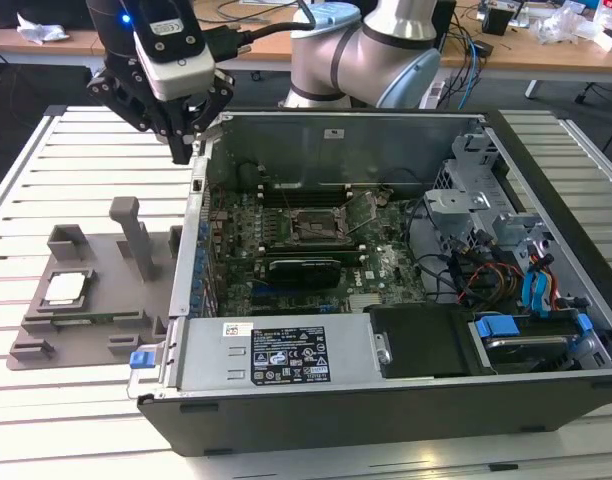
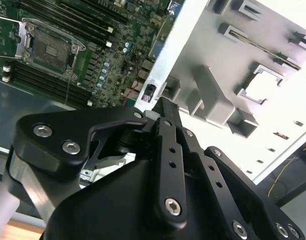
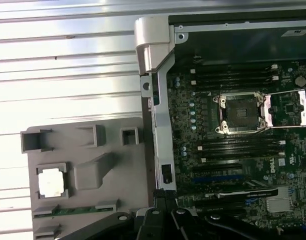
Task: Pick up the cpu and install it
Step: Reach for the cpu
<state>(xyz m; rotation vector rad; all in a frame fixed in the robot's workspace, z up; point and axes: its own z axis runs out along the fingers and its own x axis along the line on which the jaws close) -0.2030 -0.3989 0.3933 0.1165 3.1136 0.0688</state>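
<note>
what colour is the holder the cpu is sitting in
Plain grey holder; best seen in the first wrist view, with the cpu lying in it.

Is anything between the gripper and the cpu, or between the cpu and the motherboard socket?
The cpu lies uncovered on its grey holder; the gripper hangs by a corner of the computer case. The holder's upright posts stand beside the cpu on the case side. Between cpu and socket rises the case's metal side wall.

— Underneath it all?
— White slatted table (image 1: pixel 76 180). Carries two things.
— Namely?
— Grey moulded fixture (image 1: pixel 116 305) toward the exterior view's left. Open computer case (image 1: pixel 386 410) just beside it, filling the exterior view's right.
</note>
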